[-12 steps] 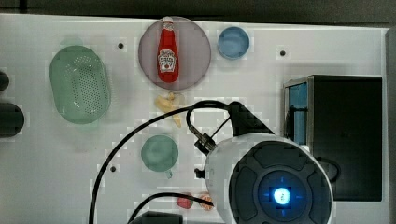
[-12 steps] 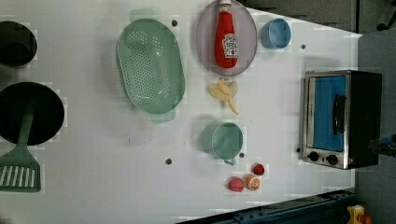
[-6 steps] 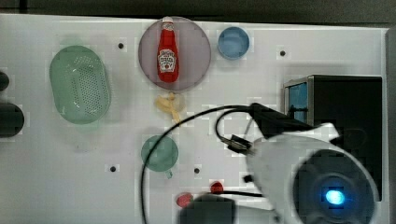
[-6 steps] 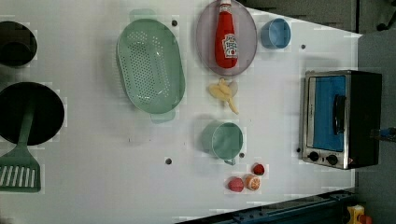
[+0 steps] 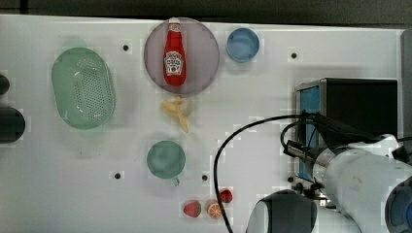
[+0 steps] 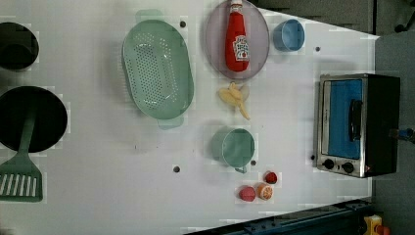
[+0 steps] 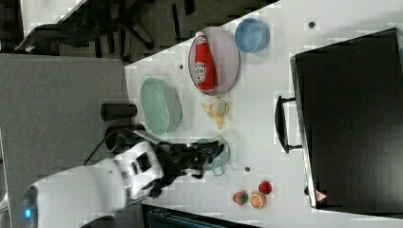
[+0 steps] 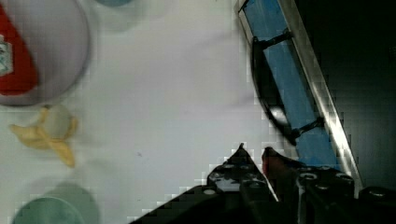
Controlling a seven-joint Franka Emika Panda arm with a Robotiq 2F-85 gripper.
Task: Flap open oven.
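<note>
Arm (image 5: 359, 189) moved over to oven (image 5: 350, 111).

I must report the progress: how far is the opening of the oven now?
Done: nothing on the oven itself; its blue door stands shut in the left view. In hand: the tool is near the handle, almost shut, holding nothing. Left: take the handle and flap the door down.
</note>
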